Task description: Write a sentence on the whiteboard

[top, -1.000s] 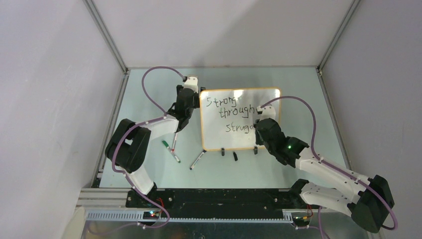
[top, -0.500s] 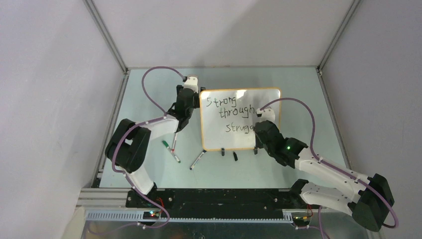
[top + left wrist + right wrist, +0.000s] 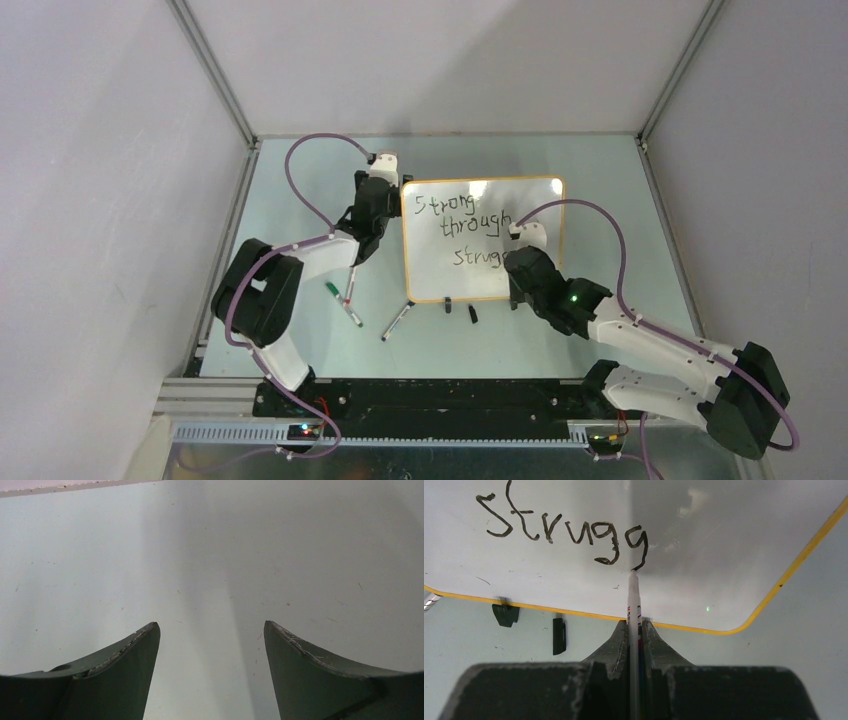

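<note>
The whiteboard (image 3: 470,215) is seen propped at a slant on the middle of the table (image 3: 300,220), its two black clip feet at the near edge. The sentence (image 3: 452,212) is written on it in three staggered lines; "Strong" and "through" can be read from above, and in the right wrist view the third line (image 3: 569,530) is read as "strugg".

The right gripper (image 3: 634,630) is clamped on a thin white marker (image 3: 633,600), whose tip is pressed to the board at the tail of the second "g". One second ago the end of that third line was covered by the arm. Since then the right arm (image 3: 640,335) has been drawn slightly nearer and to the left, so that the wrist now lies lower over the board's near right part.

The left gripper (image 3: 212,630) is held with its fingers wide apart and nothing between them; only bare table surface (image 3: 100,555) is seen beneath it. The left arm is placed just beside the board's far left corner, and no change from the earlier frames is noted.

A black cap (image 3: 559,635) is left on the table just near of the board, beside one clip foot (image 3: 505,614). A green-capped marker (image 3: 331,290), a second loose marker (image 3: 352,314) and a third loose marker (image 3: 396,322) lie unmoved near the board's near left corner.
</note>
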Controlling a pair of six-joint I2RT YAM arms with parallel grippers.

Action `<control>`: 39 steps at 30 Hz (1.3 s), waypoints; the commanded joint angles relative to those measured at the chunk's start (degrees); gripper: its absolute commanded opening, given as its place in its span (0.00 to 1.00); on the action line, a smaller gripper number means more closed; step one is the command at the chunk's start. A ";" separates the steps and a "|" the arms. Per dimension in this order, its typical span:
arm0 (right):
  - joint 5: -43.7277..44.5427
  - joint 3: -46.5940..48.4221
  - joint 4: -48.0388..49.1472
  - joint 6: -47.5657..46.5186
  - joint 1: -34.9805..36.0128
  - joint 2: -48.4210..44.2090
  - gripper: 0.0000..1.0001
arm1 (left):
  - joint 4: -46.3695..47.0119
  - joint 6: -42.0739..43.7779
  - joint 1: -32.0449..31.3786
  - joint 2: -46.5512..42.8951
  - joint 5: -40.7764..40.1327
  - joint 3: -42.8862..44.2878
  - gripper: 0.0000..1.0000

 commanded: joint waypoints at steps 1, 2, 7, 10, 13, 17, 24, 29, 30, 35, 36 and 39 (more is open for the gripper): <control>1.33 0.13 3.08 -0.66 0.11 0.44 0.00 | 2.25 -0.05 -0.24 -1.09 0.57 -0.25 0.82; 1.26 0.29 3.27 -0.98 0.07 0.43 0.00 | 2.27 -0.06 -0.23 -1.09 0.59 -0.25 0.82; 0.40 0.63 4.16 -1.97 0.10 0.16 0.00 | 2.19 -0.03 -0.27 -1.11 0.54 -0.21 0.82; 0.16 0.63 4.18 -2.02 0.36 -0.64 0.00 | 2.23 -0.07 -0.30 -1.12 0.54 -0.25 0.82; 0.36 0.63 3.56 -2.07 0.65 -3.27 0.00 | 2.20 -0.10 -0.23 -1.16 0.57 -0.18 0.82; 1.30 0.64 2.84 -2.81 0.80 -7.78 0.00 | 2.21 -0.07 -0.20 -1.09 0.53 -0.23 0.82; 3.03 0.64 3.81 -4.77 -1.61 -9.85 0.00 | 2.21 -0.08 -0.24 -1.16 0.59 -0.28 0.82; 1.93 1.55 4.59 -4.58 -3.81 -7.77 0.00 | 2.37 0.02 -0.23 -1.16 0.55 -0.32 0.82; 1.96 1.99 4.74 -4.75 -3.92 -7.50 0.00 | 2.39 0.02 -0.23 -1.20 0.45 -0.32 0.82; 1.50 3.25 5.21 -5.57 -4.53 -5.39 0.00 | 2.38 0.02 -0.23 -1.22 0.42 -0.33 0.82; 1.48 3.44 5.21 -5.61 -4.61 -5.13 0.00 | 2.41 0.02 -0.27 -1.17 0.48 -0.27 0.82; 1.37 4.06 5.28 -5.79 -4.70 -4.14 0.00 | 2.45 0.02 -0.23 -1.23 0.46 -0.35 0.82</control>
